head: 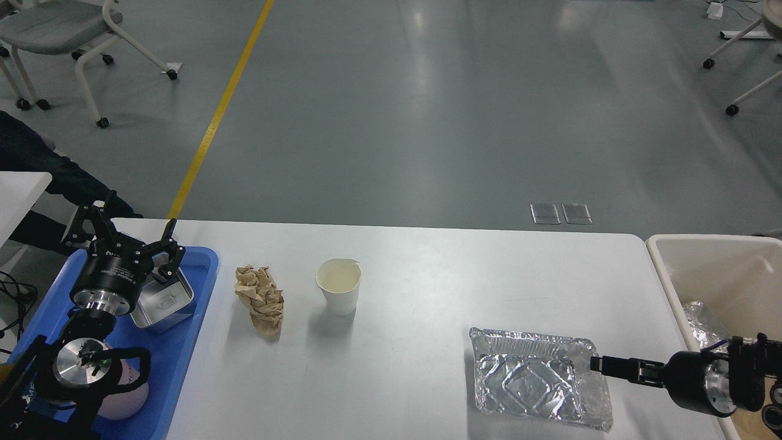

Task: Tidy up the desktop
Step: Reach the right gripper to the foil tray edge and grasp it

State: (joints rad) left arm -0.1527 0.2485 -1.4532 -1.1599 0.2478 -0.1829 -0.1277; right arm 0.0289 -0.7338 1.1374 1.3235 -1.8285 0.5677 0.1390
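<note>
A grey floor with a yellow line [223, 107] and wheeled chairs [67, 30] lies beyond the desktop [427, 275], which fills the lower half of the head view from about 8 o'clock to 4 o'clock. At 9 o'clock, over the blue tray [183, 342] at the desktop's left end, the left gripper [131, 235] hangs with its fingers spread wide apart, released, well above a small metal tin [165, 302]; it grips nothing, and no fingertip touches the tin's rim. Near the centre, toward 8 o'clock, lies a crumpled brown paper [261, 298], with an upright white paper cup [338, 285] just beside it, apart. At 4 o'clock the right gripper [602, 365] reaches in from the right edge, its narrow dark tip at the right rim of a foil tray [525, 376]; seen so small, whether it is clenched on the foil or not cannot be told. A beige bin [672, 269] stands at 3 o'clock.
</note>
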